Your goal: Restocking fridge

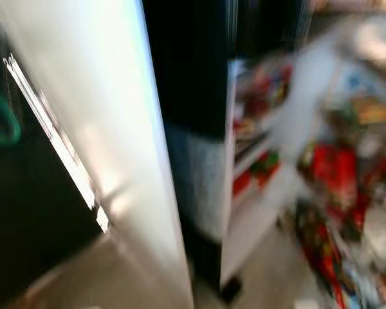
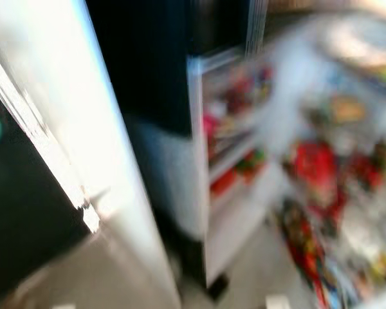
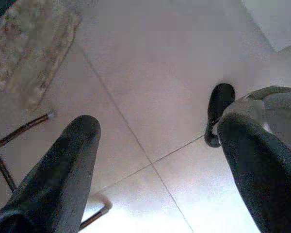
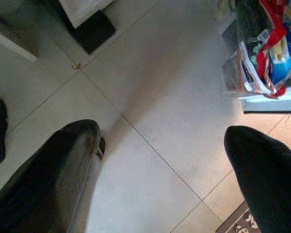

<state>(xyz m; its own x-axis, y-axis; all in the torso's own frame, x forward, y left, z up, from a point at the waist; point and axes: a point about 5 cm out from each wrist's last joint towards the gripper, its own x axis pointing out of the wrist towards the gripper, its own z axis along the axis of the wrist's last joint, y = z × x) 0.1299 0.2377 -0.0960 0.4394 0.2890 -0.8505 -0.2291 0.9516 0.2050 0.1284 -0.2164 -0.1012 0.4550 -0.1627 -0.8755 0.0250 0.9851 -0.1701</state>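
The fridge [image 1: 257, 167] stands open to the right, a white panel near on the left, shelves a blur of red and green packets [image 1: 331, 170]. Both hands hang over the tiled floor [image 3: 150, 87], the left hand [image 3: 155, 160] and the right hand [image 4: 162, 160] each with fingers spread apart, holding nothing. Those packets look light and crinkly; I'd pinch one by its middle, gently.

motion blur smears the open fridge [image 1: 257, 193]; its shelf items [image 1: 331, 174] cannot be identified.
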